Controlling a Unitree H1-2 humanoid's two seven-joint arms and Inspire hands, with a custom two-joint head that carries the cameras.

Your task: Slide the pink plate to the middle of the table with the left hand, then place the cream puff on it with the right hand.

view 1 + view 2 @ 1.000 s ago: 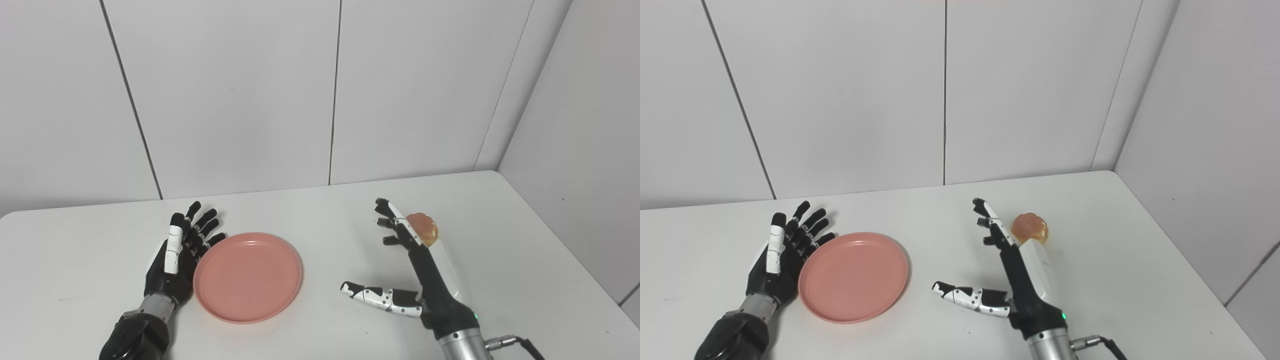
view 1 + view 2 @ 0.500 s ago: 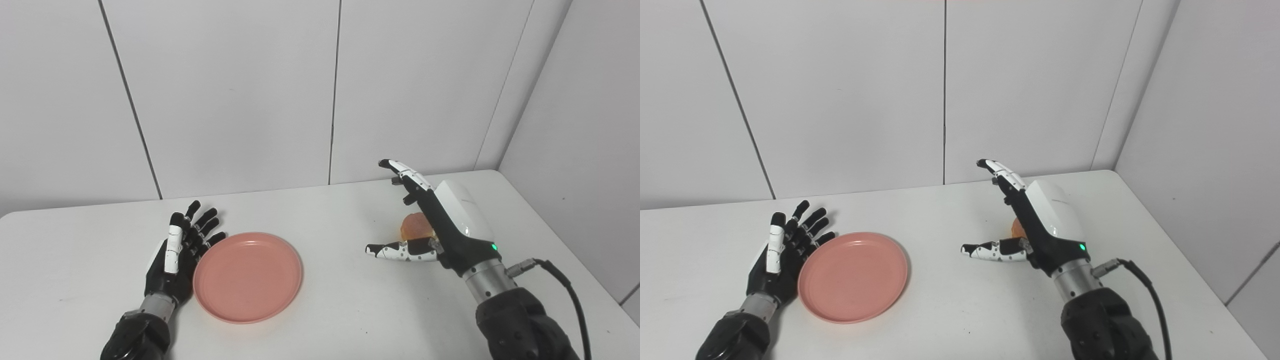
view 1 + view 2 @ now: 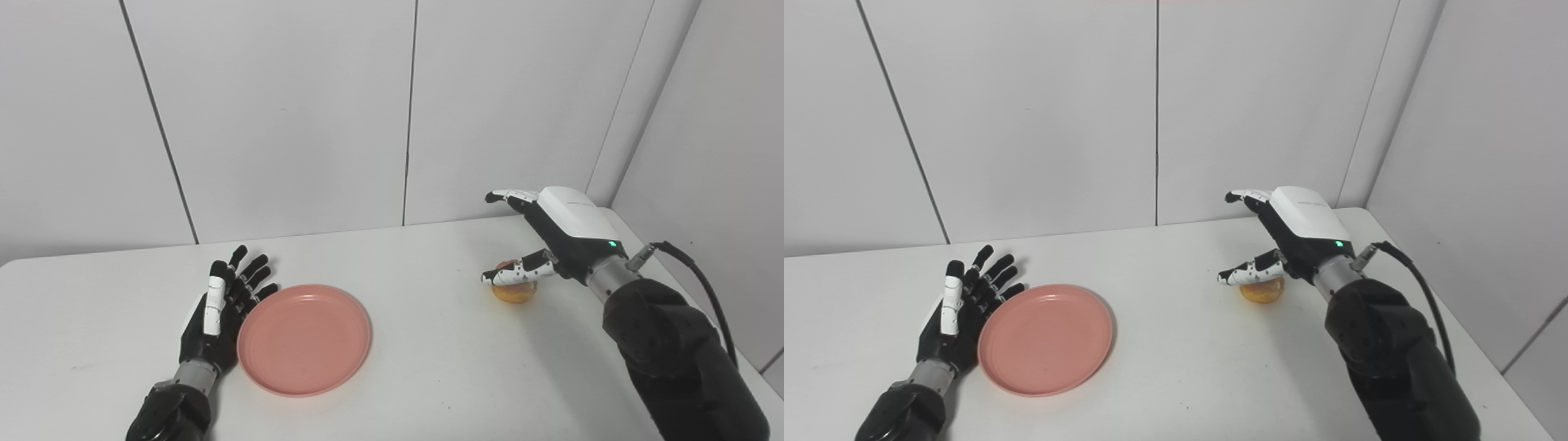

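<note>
Nearest to you, on the left part of the white table (image 3: pixel 429 380), lies the pink plate (image 3: pixel 304 340). It is flat on the surface, and nothing is on it. It sits left of the middle of the table.

Just beside the plate, at its left rim, you see the left hand (image 3: pixel 214 312). The hand lies low on the table with the palm turned toward the plate. Its fingers (image 3: pixel 248 278) are stretched out and spread, pointing to the far side. The hand holds nothing. It appears to touch the left rim of the plate, but you cannot tell this for sure.

Farther and to the right, well apart from the plate, the cream puff (image 3: pixel 1262 291) rests on the table. It is round and golden brown.

The right hand (image 3: pixel 1286 236) hovers over the cream puff. The white back of the hand faces up, and the hand is spread wide with nothing in it. The thumb (image 3: pixel 1247 274) reaches to the left across the top of the cream puff, very close to it; contact cannot be confirmed. The other fingers (image 3: pixel 1244 196) point left at a higher level, well above the table.

Behind the table stands a pale panelled wall (image 3: pixel 282 110).
</note>
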